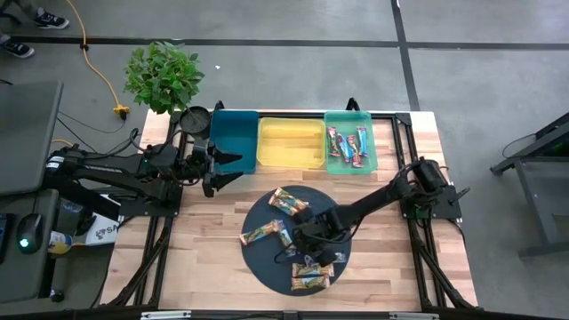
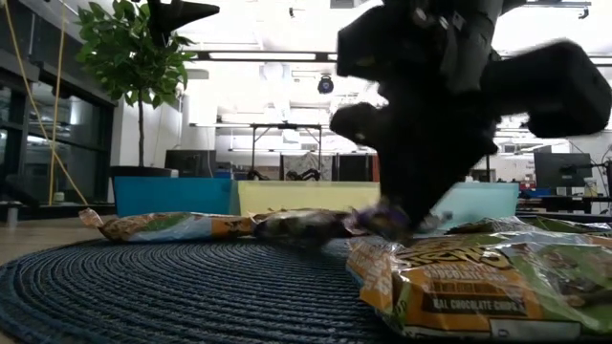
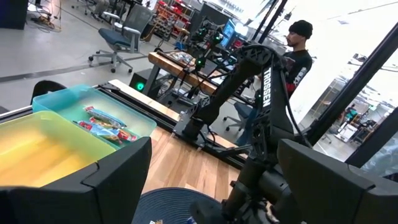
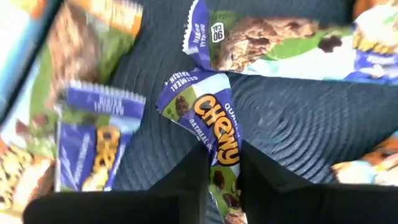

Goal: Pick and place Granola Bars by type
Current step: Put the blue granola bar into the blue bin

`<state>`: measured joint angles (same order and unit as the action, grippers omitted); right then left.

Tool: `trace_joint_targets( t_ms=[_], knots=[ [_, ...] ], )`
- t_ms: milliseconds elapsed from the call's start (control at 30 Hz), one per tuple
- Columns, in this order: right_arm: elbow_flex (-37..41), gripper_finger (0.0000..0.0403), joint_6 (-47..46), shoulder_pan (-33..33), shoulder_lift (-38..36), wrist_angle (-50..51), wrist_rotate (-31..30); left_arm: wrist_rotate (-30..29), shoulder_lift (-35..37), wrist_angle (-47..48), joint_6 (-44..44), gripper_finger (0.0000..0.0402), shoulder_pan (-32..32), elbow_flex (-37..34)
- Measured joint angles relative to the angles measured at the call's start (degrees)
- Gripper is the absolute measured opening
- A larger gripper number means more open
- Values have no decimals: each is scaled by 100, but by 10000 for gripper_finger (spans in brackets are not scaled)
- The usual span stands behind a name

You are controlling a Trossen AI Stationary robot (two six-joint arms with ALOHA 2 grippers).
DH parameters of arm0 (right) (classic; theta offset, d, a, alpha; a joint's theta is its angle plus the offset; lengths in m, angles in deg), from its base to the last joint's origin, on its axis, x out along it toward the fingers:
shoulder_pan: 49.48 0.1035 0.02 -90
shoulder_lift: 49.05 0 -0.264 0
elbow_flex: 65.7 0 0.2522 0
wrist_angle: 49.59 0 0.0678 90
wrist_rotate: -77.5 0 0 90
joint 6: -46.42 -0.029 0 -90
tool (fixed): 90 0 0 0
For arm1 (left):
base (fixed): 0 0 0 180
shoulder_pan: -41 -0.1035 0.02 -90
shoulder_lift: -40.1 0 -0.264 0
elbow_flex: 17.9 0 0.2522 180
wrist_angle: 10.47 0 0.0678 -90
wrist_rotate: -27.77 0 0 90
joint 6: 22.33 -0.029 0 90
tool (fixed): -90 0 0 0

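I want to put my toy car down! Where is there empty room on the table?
Bare wood lies left of the round dark mat, below the left pincer, and between the mat and the green bin. The mat's right half is crowded with granola bars around the right pincer.

Grey floor (image 1: 293, 18); potted plant (image 1: 163, 76); office chair (image 3: 121, 38).
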<state>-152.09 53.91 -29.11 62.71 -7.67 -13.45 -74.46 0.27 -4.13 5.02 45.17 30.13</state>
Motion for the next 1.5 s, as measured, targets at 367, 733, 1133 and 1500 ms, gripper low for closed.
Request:
trace_joint_targets(
  t_ms=[367, 733, 1133, 1500],
  knots=[
    [-429, 57, -231, -70, -362, 97, -403, -13, 0, 91, 0, 344, -1, 1],
    [-1249, 58, -466, -226, -1109, -25, -1324, -39, -7, 193, -26, 344, 0, 1],
    [-2167, 57, -665, -743, -1278, -1482, -1492, 680, -52, 749, -1797, 344, -1, 3],
    [-2183, 58, -769, -1076, -1278, -2302, -1444, 188, -55, 895, -1857, 344, -1, 3]
  ],
)
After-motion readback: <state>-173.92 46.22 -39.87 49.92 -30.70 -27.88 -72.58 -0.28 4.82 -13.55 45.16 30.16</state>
